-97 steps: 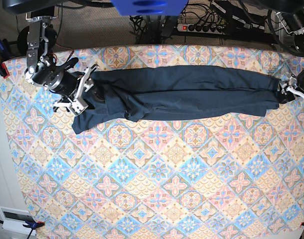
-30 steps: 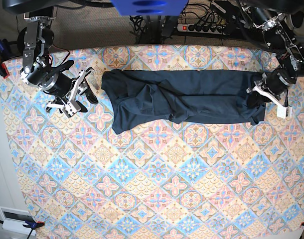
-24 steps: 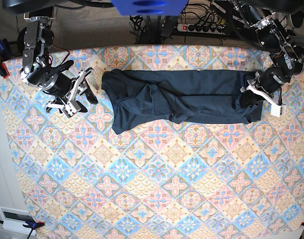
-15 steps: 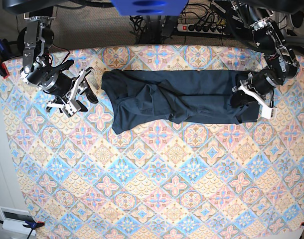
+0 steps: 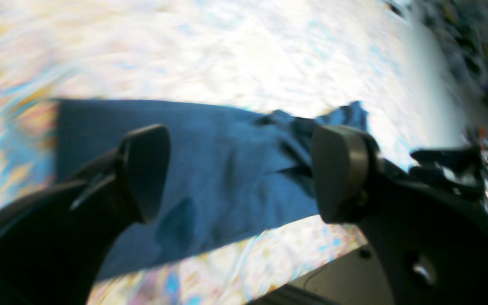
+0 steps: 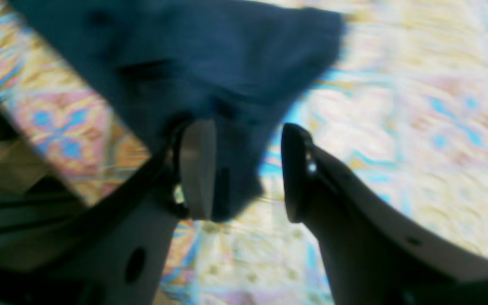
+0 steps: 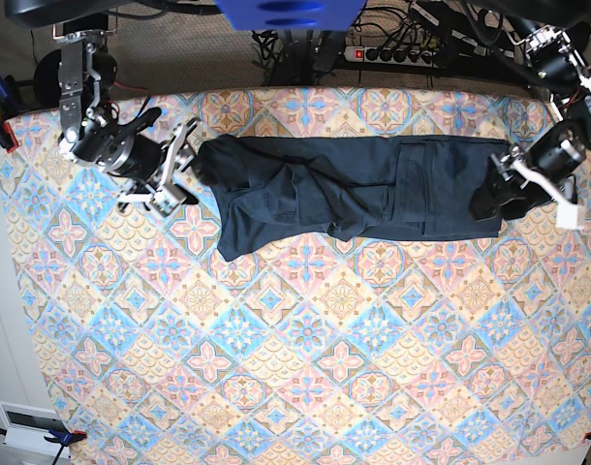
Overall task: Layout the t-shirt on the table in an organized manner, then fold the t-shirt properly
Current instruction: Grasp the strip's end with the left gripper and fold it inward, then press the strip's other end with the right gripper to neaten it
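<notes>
The dark navy t-shirt (image 7: 354,189) lies as a rumpled band across the far part of the table (image 7: 325,368), its left end bunched and creased. At the shirt's right edge my left gripper (image 7: 494,189) hangs open. In the left wrist view its fingers (image 5: 146,169) stand wide apart above the t-shirt (image 5: 235,169) with nothing between them. Close to the shirt's left edge is my right gripper (image 7: 184,165). The blurred right wrist view shows the right gripper (image 6: 246,169) open, with a gap between its pads (image 6: 197,169) over a corner of the t-shirt (image 6: 210,55).
The table's far edge (image 7: 305,92) runs just behind the shirt, with a power strip (image 7: 392,53) and cables beyond it. A blue object (image 7: 291,12) hangs over the back centre. A white box (image 7: 29,426) sits off the near left corner.
My left gripper has let go of the shirt's right end, opened wide and drawn back to the right. The right gripper has barely moved, still near the shirt's left edge.
</notes>
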`<state>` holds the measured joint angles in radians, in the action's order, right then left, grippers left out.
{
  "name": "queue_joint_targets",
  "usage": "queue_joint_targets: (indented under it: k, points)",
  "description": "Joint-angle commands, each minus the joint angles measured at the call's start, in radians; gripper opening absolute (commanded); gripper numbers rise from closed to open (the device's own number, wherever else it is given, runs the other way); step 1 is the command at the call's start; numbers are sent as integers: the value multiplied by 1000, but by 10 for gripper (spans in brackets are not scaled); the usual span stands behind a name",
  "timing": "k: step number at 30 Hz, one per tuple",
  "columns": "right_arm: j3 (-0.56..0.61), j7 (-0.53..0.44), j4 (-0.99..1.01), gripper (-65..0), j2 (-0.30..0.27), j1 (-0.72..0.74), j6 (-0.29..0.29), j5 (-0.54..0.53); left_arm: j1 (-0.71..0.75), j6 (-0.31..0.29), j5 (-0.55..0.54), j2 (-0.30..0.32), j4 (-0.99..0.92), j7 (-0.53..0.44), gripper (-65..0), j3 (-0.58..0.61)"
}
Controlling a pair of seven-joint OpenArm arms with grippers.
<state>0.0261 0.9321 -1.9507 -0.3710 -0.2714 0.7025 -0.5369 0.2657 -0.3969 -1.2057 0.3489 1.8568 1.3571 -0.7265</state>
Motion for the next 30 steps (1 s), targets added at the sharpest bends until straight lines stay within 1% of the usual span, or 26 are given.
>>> queue_joint_targets:
  k: [1, 4, 6, 10, 14, 19, 23, 25, 28, 30]
  points:
    - [2, -21, -17, -405, -15, 13, -4, -15, -13, -4, -29, 37, 14, -18, -134, -5]
    - [10, -11, -16, -403, -15, 14, -4, -16, -4, -4, -29, 74, -26, -23, -134, -21]
    - [8, 37, -14, -402, -13, 33, -4, -16, -4, -4, -29, 92, -65, -25, -134, -37]
    - [7, 106, -8, -402, -7, 133, -4, -25, -6, -4, -29, 97, -110, -28, -134, -38]
    - [1, 144, 57, -402, 25, 205, -4, -125, -7, -4, -29, 89, -110, -28, -134, -35]
    - [1, 156, 221, -402, 51, 271, -4, -193, -7, -4, -29, 89, -110, -28, -134, -35]
    - [-1, 150, 351, -402, 53, 280, -4, -194, -7, -4, -29, 89, -112, -28, -134, -35]
    - [-1, 149, 403, -403, 66, 281, -4, -194, -7, -4, -27, 89, -112, -28, -134, -35]
    - [-24, 156, 451, -403, 88, 312, -4, -193, -7, -4, -27, 89, -112, -28, -134, -34]
    - [-25, 156, 471, -402, 88, 324, -4, -193, -7, -4, -27, 89, -112, -28, -134, -34]
